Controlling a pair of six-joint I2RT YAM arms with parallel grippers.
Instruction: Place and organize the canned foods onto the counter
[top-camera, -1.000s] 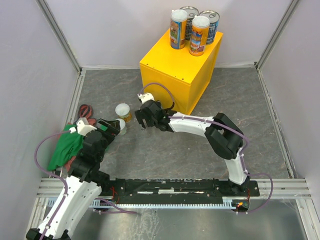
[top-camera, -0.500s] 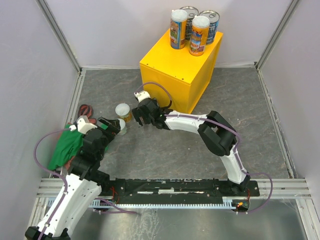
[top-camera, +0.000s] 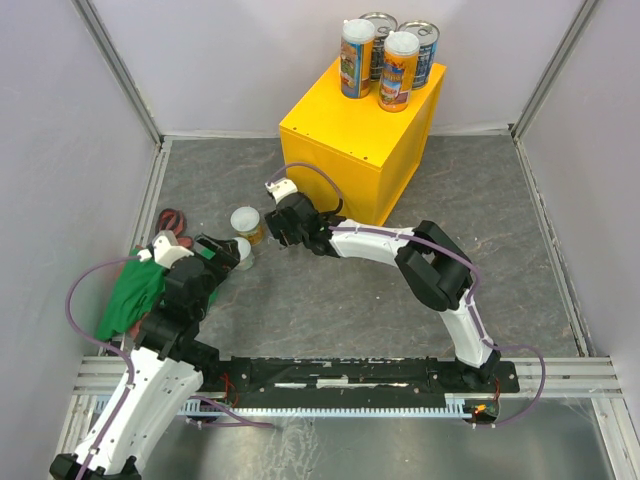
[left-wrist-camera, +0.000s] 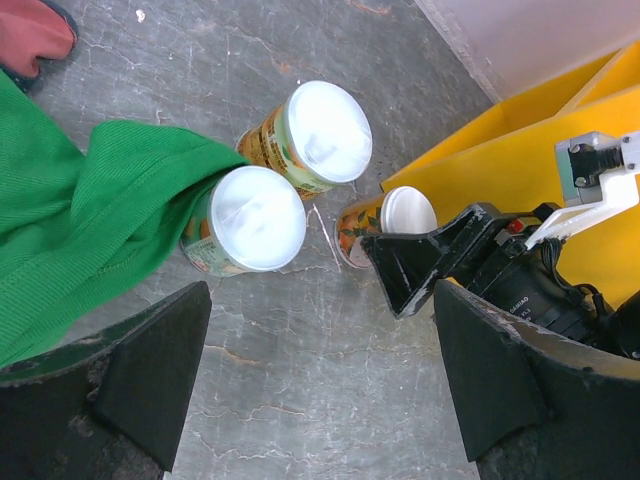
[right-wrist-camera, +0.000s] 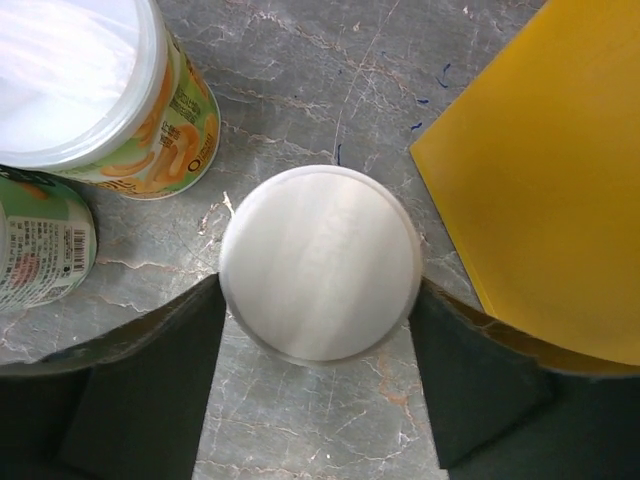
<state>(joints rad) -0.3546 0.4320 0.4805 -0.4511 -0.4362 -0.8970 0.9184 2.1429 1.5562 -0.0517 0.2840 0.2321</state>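
Observation:
The yellow counter (top-camera: 345, 150) carries two tall slim cans (top-camera: 357, 58) and two blue-labelled cans (top-camera: 425, 50) at its back. Three small pale-lidded cans stand on the floor left of it. My right gripper (right-wrist-camera: 318, 292) is over the one nearest the counter (right-wrist-camera: 320, 262), and its fingers (right-wrist-camera: 170, 380) are closing on both sides of that can. The other two small cans (left-wrist-camera: 320, 130) (left-wrist-camera: 255, 220) stand just beyond, one touching the green cloth (left-wrist-camera: 90, 230). My left gripper (left-wrist-camera: 320, 380) hangs open above bare floor, a little short of them.
A red cloth (top-camera: 172, 220) lies past the green one by the left wall. The counter's side (right-wrist-camera: 550, 180) is close to the right of the can nearest it. Grey stone-patterned floor stretches right of the counter, with walls on three sides.
My right gripper has slid left towards the small cans, and its jaws have narrowed around the can beside the counter. The left arm has barely moved.

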